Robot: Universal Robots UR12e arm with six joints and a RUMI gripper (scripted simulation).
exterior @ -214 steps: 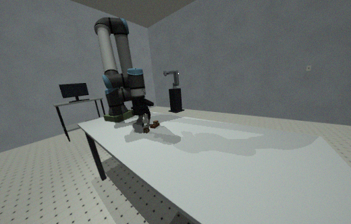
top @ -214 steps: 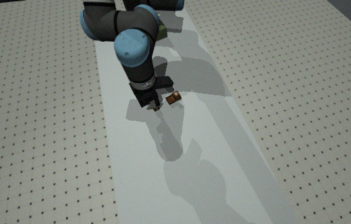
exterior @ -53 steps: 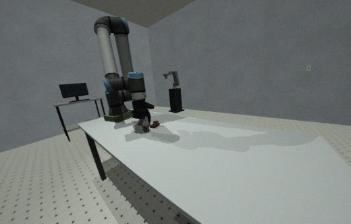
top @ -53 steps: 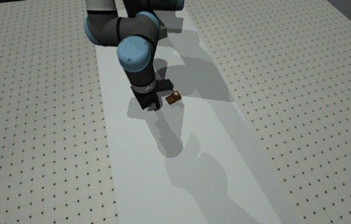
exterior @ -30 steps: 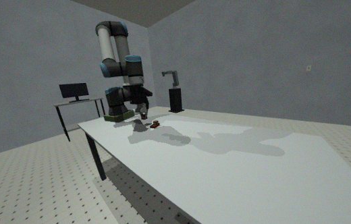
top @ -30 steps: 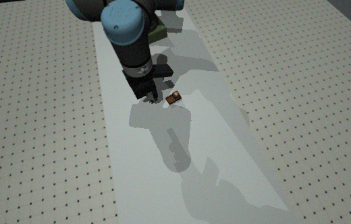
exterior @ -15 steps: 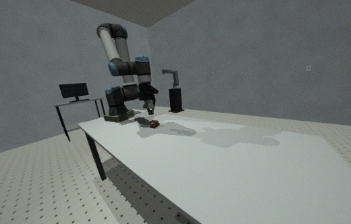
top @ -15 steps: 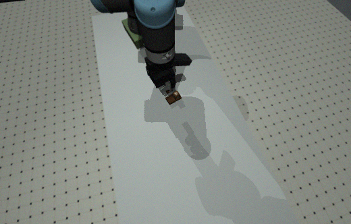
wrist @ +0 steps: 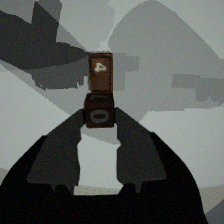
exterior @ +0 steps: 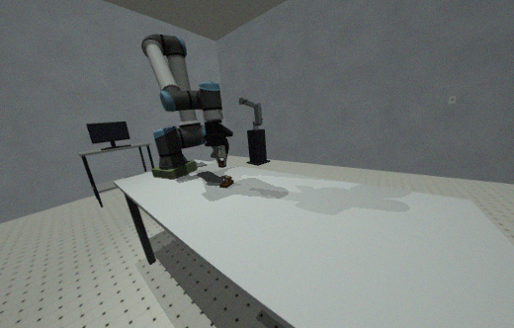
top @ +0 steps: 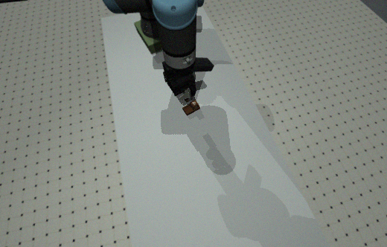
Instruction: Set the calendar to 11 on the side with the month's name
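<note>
The arm's gripper [wrist: 100,120] is clenched on a brown cube [wrist: 100,111], with one dark finger [wrist: 65,142] pressing each side of it. The cube face turned toward the wrist camera shows a pale rounded digit, apparently a 0, though it is too small to confirm. The held cube hangs above the white table [exterior: 341,247], clear of its surface in the exterior view. Just beyond the cube, in the wrist view, sits the brown calendar tray [wrist: 102,74], resting on the table. A second cube [wrist: 101,67] lies in the tray with a pale 4 on its visible face. From above, the tray [top: 191,108] appears directly below the gripper's tips [top: 186,99], and the held cube cannot be told apart from them. In the exterior view the tray [exterior: 226,182] lies a short way out from the arm's green base plate [exterior: 163,173], toward the middle of the table, with the gripper [exterior: 220,160] above it. Which side of the tray carries the month's name cannot be determined.
</note>
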